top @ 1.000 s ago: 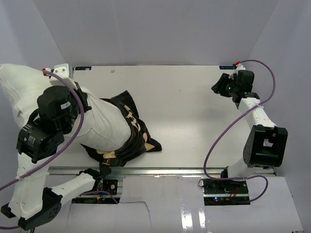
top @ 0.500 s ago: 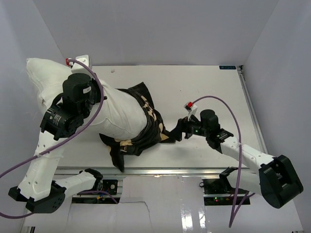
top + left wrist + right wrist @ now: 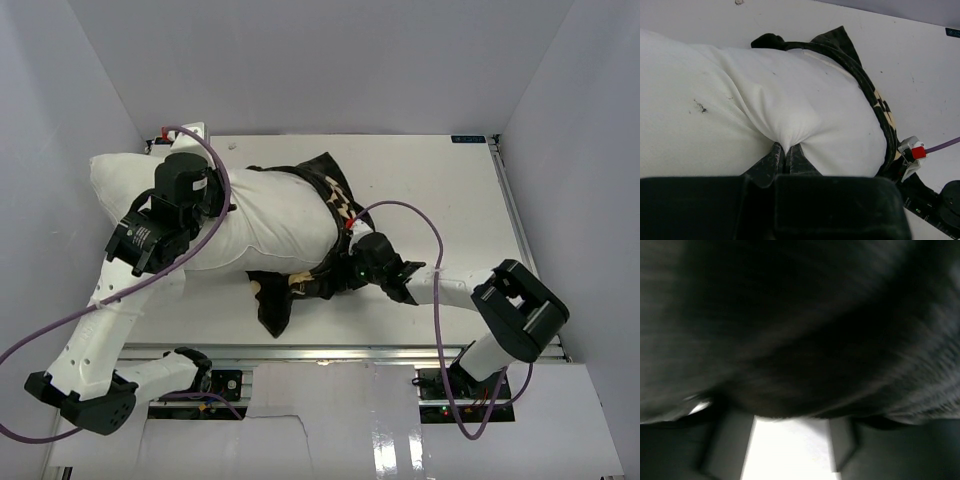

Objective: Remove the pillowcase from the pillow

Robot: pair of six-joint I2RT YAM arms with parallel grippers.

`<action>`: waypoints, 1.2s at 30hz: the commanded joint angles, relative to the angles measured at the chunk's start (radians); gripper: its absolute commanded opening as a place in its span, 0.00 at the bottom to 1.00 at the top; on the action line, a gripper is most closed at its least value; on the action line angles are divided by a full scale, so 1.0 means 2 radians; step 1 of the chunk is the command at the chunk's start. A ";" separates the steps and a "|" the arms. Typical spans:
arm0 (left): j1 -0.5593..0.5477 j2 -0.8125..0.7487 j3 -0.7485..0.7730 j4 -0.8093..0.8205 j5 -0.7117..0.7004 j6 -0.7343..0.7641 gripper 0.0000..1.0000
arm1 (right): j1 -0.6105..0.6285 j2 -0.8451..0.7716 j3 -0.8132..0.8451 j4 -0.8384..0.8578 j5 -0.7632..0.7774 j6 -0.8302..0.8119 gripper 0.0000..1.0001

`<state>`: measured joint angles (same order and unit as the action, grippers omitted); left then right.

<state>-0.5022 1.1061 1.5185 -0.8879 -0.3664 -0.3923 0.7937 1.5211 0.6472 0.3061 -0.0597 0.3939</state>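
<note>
The white pillow (image 3: pixel 275 225) (image 3: pixel 805 105) lies across the left half of the table. My left gripper (image 3: pixel 222 205) (image 3: pixel 785 152) is shut on a pinched fold of its white fabric. The black pillowcase (image 3: pixel 330 190) (image 3: pixel 867 90) with tan motifs is bunched around the pillow's right end, and a loose flap (image 3: pixel 275 300) trails toward the front edge. My right gripper (image 3: pixel 338 275) (image 3: pixel 790 415) is pressed low against that bunched cover. Its fingers (image 3: pixel 725 440) stand apart, with bare table between them and blurred dark pillowcase (image 3: pixel 800 325) across their tips.
The white table (image 3: pixel 440 190) extends to the right of the pillow, with grey walls on three sides. The right arm's purple cable (image 3: pixel 420 215) loops over it. A metal rail (image 3: pixel 330 352) runs along the front edge.
The left arm has carried the pinched pillow to the right. The right arm has swung in from the far right corner to the pillowcase, opening wide on the way.
</note>
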 commanded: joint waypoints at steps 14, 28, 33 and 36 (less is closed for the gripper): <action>-0.001 0.003 0.014 0.044 -0.009 0.022 0.00 | -0.197 -0.053 -0.044 -0.006 0.176 0.040 0.08; -0.002 -0.025 0.076 -0.010 0.070 0.034 0.00 | -0.431 0.001 0.041 -0.014 0.055 0.020 0.08; -0.001 -0.026 0.110 -0.037 0.044 0.039 0.00 | -0.469 0.001 0.065 -0.029 0.052 0.026 0.08; -0.001 -0.021 0.126 -0.046 0.039 0.043 0.00 | -0.477 0.005 0.080 -0.031 0.047 0.031 0.08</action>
<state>-0.5175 1.1358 1.6756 -1.0405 -0.1833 -0.3408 -0.1242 1.5276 0.7555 0.2523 -0.0353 0.4656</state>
